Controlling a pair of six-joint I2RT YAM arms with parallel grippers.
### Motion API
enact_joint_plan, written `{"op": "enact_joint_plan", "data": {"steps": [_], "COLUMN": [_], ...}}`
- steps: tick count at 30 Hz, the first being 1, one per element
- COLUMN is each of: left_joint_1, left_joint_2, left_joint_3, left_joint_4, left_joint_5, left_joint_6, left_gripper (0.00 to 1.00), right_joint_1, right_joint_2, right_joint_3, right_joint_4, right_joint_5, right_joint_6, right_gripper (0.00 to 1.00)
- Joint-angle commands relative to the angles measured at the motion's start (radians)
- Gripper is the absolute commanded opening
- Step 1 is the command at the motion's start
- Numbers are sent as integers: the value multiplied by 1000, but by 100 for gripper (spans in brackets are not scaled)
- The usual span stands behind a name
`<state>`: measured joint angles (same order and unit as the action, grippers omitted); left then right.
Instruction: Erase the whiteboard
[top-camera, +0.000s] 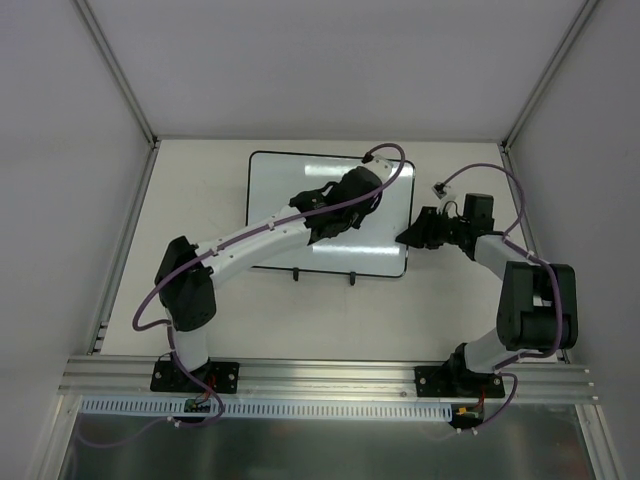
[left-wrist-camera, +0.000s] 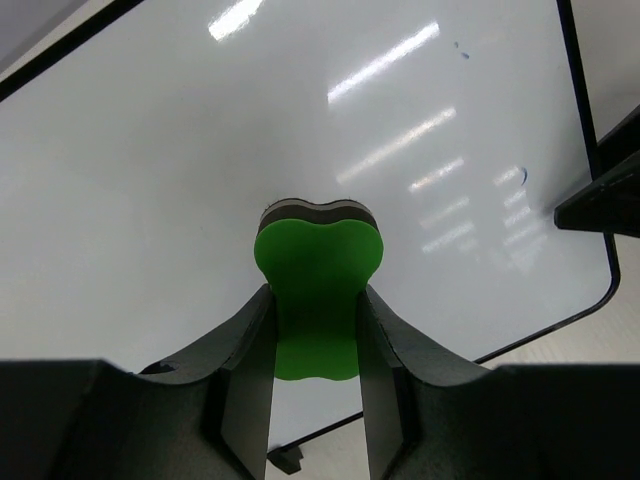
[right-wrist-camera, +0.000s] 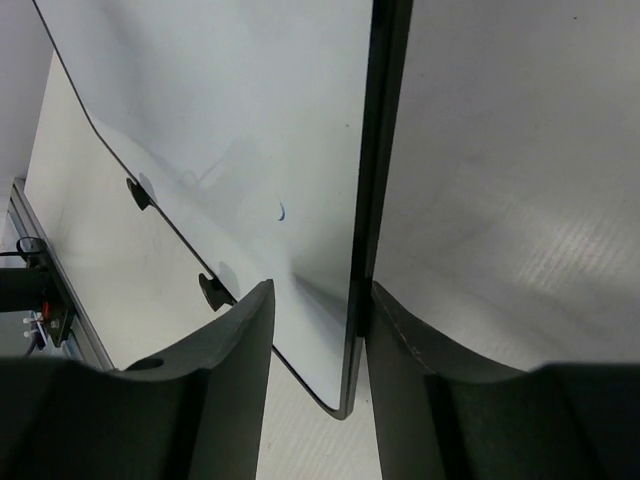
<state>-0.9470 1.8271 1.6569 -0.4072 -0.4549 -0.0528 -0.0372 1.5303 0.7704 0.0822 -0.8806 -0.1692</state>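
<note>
Wiping step in hand: left gripper (left-wrist-camera: 315, 300) pinches green eraser (left-wrist-camera: 318, 265) above whiteboard (top-camera: 275, 185), which lies mid-table (top-camera: 200, 170). Right gripper (right-wrist-camera: 318, 300) is spread astride the board's right rim, not visibly clamped. Next, likely: sweep right to faint blue marks (left-wrist-camera: 522, 175); little room near that rim.

1 whiteboard (top-camera: 280, 190), 2 black feet (top-camera: 296, 275), 1 green eraser (left-wrist-camera: 318, 270), 2 robot arms (top-camera: 260, 235)

Overhead view, two wrist close-ups of whiteboard (top-camera: 275, 200)
</note>
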Motion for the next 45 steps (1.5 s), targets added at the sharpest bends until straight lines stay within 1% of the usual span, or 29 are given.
{"op": "enact_joint_plan", "data": {"steps": [1, 2, 5, 6, 7, 11, 14, 15, 17, 25, 31, 37, 45], "left_joint_1": [10, 10, 10, 10, 10, 10, 8, 8, 4, -1, -3, -19, -76], "left_joint_2": [32, 38, 63, 67, 77, 101, 119, 124, 147, 218, 276, 305, 333], "left_joint_3": [70, 84, 109, 115, 118, 150, 170, 175, 194, 262, 317, 304, 310], "left_joint_4": [5, 4, 5, 5, 5, 5, 5, 5, 5, 7, 5, 5, 5], "left_joint_5": [-1, 1, 9, 9, 7, 19, 54, 64, 74, 71, 67, 58, 116], "left_joint_6": [-4, -5, -16, -18, -25, -38, -58, -61, -59, -47, -18, 21, 71], "left_gripper": [0, 0, 0, 0, 0, 0, 0, 0, 0, 0, 0, 0, 0], "right_joint_1": [23, 28, 36, 52, 62, 77, 91, 94, 103, 169, 194, 207, 218], "right_joint_2": [-9, -10, -25, -35, -53, -107, -153, -162, -186, -225, -222, -231, -229], "right_joint_3": [-5, -11, -34, -42, -51, -97, -135, -143, -163, -215, -232, -223, -212], "right_joint_4": [42, 45, 65, 68, 76, 85, 97, 100, 108, 146, 160, 159, 159], "right_joint_5": [-34, -31, -20, -8, 3, 52, 84, 92, 113, 172, 198, 218, 230], "right_joint_6": [-6, 0, 14, 20, 22, 33, 43, 45, 50, 65, 68, 59, 57], "right_gripper": [42, 37, 30, 24, 21, 13, 9, 5, 0, 0, 0, 0, 0]}}
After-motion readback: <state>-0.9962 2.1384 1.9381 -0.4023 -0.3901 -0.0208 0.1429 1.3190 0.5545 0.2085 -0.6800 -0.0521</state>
